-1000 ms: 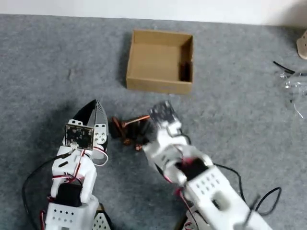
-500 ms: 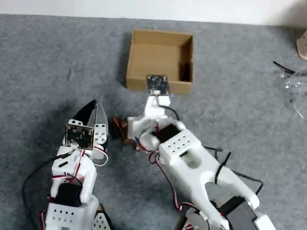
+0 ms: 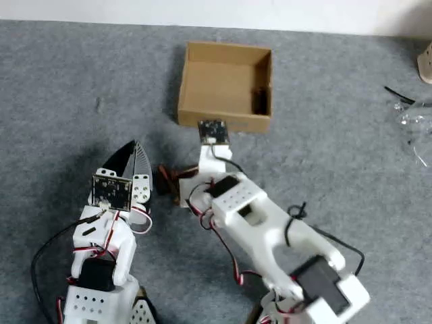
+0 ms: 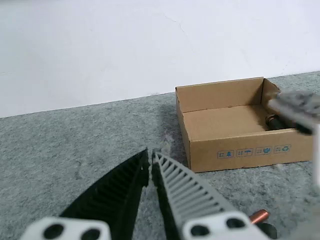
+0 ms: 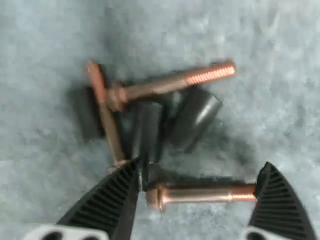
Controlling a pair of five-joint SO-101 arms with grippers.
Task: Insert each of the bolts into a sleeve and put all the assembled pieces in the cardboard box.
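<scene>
Covering the table: a grey carpet [image 3: 61, 88], everything sits on it.
right arm [image 3: 270, 229]: stretched from the near edge out toward the middle, its wrist bent down over the loose parts.
left arm [image 3: 108, 243]: beside it, pointing toward the far side, well apart from the box.
cardboard box [image 3: 223, 120]: open-topped, on the far side of the carpet; seen across the carpet past the left arm's fingers [image 4: 240, 150].
right gripper [image 5: 202, 170]: fingers spread wide, hanging right over the pile with one bolt lying across the gap between them; I cannot tell if either finger touches it.
left gripper [image 4: 151, 162]: fingers pressed together at the tips, pinching nothing, pointed at the carpet near the box's corner.
bolts [image 5: 175, 84]: three copper ones loose in a pile on the carpet, between the two arms and near the box's front wall; two cross each other.
sleeves [image 5: 195, 117]: short dark tubes, tangled among the crossed bolts, touching them.
dark piece [image 3: 259, 101]: small, inside the box against one side wall.
</scene>
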